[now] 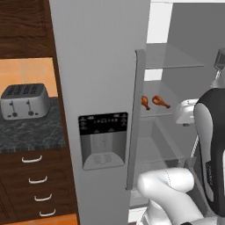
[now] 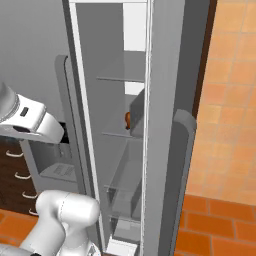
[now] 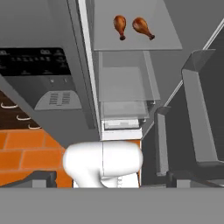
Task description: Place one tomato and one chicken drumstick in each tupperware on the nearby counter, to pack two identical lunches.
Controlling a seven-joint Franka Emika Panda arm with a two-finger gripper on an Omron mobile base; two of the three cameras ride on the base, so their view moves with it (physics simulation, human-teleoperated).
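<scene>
You are facing an open fridge (image 1: 105, 66). Its right door (image 2: 165, 125) is standing wide open, leaving the shelves exposed. Two drumsticks (image 3: 121, 26) (image 3: 143, 27) are lying side by side, apart, on a glass shelf (image 3: 135, 41). The drawer (image 3: 124, 81) below them is looking bare. The gripper (image 3: 111, 179) is hanging released, well short of the shelf. The counter (image 1: 30, 132) is carrying a toaster (image 1: 25, 101) at your left.

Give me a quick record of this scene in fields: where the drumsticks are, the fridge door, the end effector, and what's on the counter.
drumsticks: two chicken drumsticks side by side on a glass fridge shelf
fridge door: right door open, left dispenser door shut
end effector: open, holding nothing, short of the shelf
counter: steel toaster on the counter
</scene>
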